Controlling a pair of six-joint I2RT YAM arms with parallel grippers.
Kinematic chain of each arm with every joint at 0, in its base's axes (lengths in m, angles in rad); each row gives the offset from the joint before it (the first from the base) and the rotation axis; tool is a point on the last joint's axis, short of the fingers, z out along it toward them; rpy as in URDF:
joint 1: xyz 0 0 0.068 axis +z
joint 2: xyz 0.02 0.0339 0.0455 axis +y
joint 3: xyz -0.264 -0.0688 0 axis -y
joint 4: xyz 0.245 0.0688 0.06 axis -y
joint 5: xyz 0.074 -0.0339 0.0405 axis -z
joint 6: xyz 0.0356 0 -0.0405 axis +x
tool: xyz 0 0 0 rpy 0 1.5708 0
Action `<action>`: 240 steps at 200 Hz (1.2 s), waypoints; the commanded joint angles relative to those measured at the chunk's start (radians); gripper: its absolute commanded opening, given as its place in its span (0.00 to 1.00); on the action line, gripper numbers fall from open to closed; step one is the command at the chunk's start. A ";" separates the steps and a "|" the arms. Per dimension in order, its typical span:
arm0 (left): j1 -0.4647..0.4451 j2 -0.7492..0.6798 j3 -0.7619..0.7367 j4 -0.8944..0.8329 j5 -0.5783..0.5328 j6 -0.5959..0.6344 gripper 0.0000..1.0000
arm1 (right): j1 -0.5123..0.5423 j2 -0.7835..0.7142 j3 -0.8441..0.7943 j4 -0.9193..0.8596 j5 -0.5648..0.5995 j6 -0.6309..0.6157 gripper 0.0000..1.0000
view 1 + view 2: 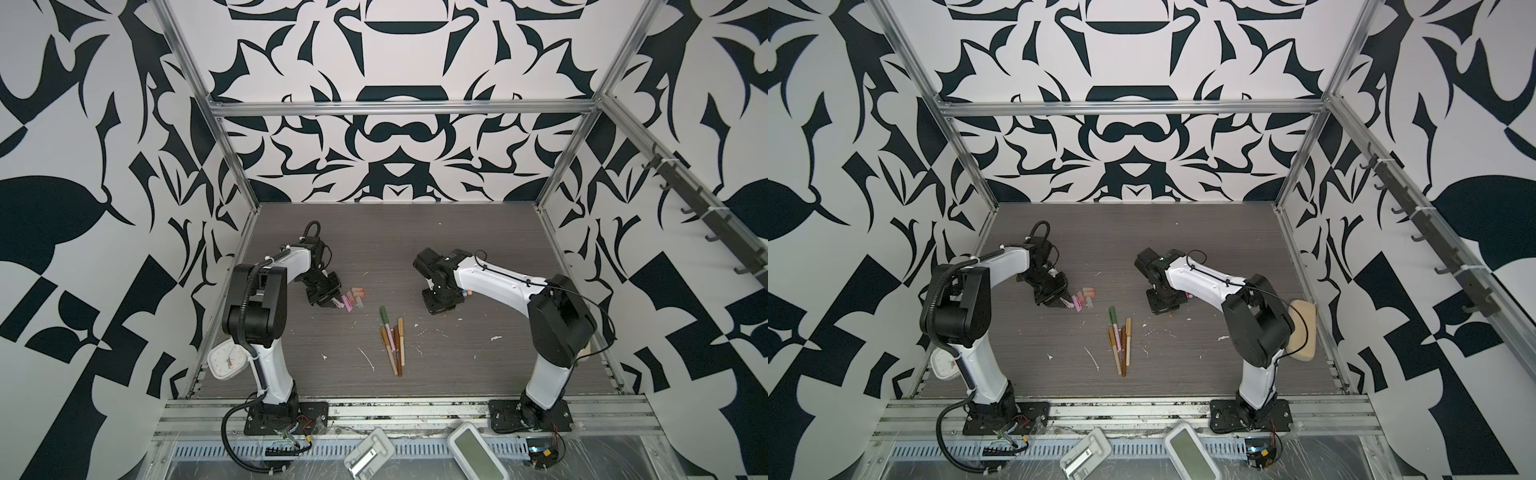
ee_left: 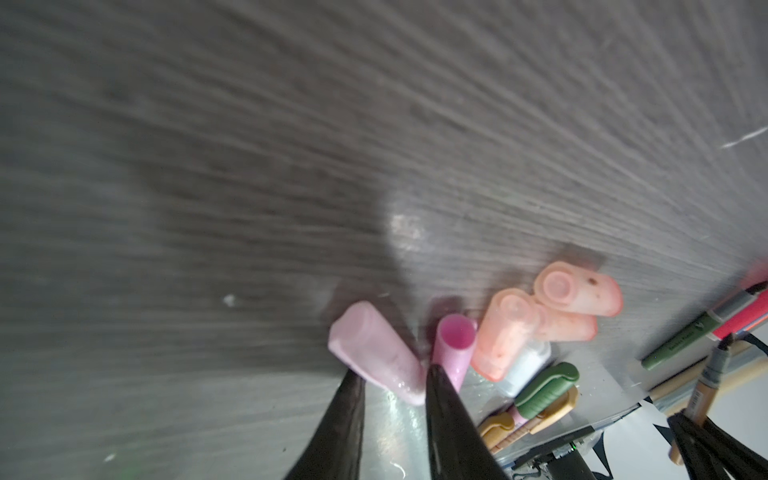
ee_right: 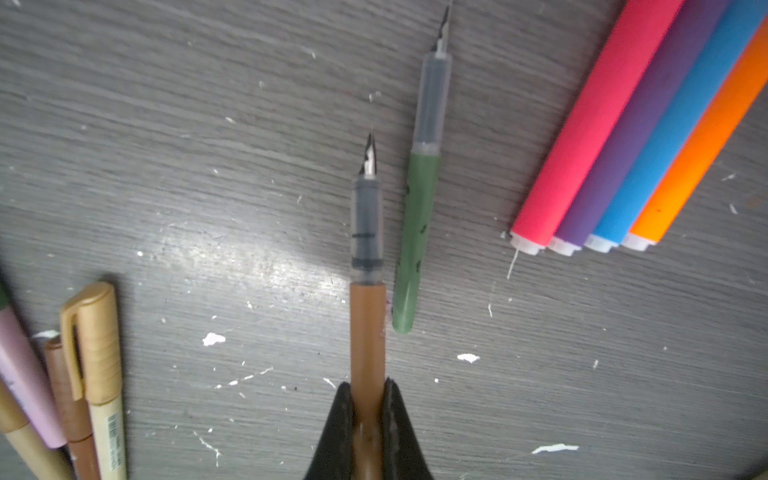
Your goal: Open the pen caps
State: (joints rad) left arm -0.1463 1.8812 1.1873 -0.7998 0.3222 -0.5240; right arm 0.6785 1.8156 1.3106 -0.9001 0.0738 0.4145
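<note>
Right wrist view: right gripper (image 3: 368,386) pinches the brown pen (image 3: 367,324) at bottom centre, nib (image 3: 369,160) bare; the left gripper (image 2: 392,370) straddles a pale pink cap (image 2: 370,349), gripped or loose I cannot tell.

The left arm (image 1: 266,299) rises from its base, bends at the elbow and reaches in toward the middle. Its wrist is turned down, so the left gripper (image 1: 333,303) sits low with its fingers (image 2: 449,415) a little apart, and whether they pinch anything cannot be told. The right arm (image 1: 494,280) is bent likewise and stretches inward with its wrist pointing down, and the right gripper (image 3: 368,388) is clamped on a pen (image 3: 368,324).
</note>
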 commanded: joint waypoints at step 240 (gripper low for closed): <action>-0.024 -0.060 -0.043 -0.041 0.014 0.019 0.23 | -0.040 0.029 0.092 -0.022 0.000 0.022 0.23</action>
State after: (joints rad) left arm -0.1650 1.8561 1.1641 -0.8047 0.3367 -0.5186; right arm 0.6430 1.9221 1.3865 -0.8944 0.0681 0.4198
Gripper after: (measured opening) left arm 0.233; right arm 0.229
